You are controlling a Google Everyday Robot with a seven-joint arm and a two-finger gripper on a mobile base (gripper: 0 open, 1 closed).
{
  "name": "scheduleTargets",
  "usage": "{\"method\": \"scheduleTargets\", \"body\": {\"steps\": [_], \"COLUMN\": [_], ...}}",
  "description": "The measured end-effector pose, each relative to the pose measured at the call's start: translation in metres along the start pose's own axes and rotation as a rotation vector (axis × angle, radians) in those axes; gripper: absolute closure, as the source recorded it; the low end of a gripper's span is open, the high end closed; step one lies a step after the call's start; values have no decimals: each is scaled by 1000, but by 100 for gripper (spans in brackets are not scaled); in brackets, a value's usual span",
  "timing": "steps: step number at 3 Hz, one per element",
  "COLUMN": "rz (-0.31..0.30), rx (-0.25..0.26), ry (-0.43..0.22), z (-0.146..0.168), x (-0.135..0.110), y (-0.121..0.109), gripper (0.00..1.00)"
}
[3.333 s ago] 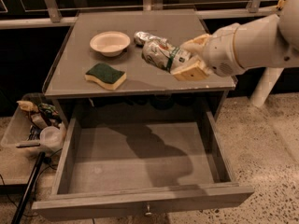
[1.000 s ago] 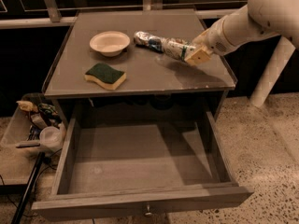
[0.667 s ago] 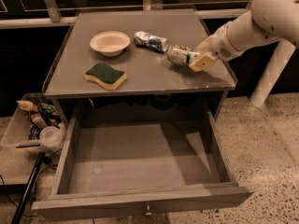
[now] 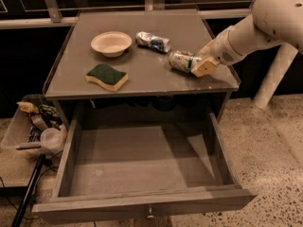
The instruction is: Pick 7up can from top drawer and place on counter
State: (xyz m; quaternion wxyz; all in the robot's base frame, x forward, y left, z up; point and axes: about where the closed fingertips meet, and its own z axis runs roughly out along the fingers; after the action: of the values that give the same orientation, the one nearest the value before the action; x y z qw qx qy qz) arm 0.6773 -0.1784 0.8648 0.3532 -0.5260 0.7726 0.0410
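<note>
drawer first, nearest the camera: the wide shallow grey wooden drawer [image 4: 142, 167] stands pulled well out under the table, its worn front panel and small metal knob [image 4: 150, 213] facing the lens, and its floor shows nothing lying on it; so the picking half looks done to me.

above and behind it lies the large flat grey counter [image 4: 147, 84] with its thin raised rim; near the front edge sits a green-topped yellow sponge [image 4: 106, 76]; further right, close to the right-hand rim, the small white-and-silver 7up can [image 4: 182, 60] with its green band lies on its side on the surface; its long axis runs roughly across the counter, one end pointing at the middle, the other butting against my tan two-finger gripper [image 4: 202, 67]; my gripper sits low at that right end, touching it, my white arm reaching in from the far right; whether it is clamped on the can or slack against it i cannot tell.

any retreat, i judge, should go back along that axis, away from the can, or it may roll.

beyond are a shallow cream bowl [image 4: 111, 43] and a crushed silvery item [image 4: 152, 40] with blue marks, apart from the can; speckled floor [image 4: 270, 141] lies to the right.
</note>
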Motion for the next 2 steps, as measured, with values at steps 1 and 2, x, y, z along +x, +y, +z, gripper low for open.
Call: {"method": "scheduleTargets", "body": {"steps": [1, 2], "rz": [0, 0], "rx": [0, 0], "ry": [0, 0], "z": [0, 0], "x": [0, 0], "y": [0, 0], "gripper": [59, 36]}}
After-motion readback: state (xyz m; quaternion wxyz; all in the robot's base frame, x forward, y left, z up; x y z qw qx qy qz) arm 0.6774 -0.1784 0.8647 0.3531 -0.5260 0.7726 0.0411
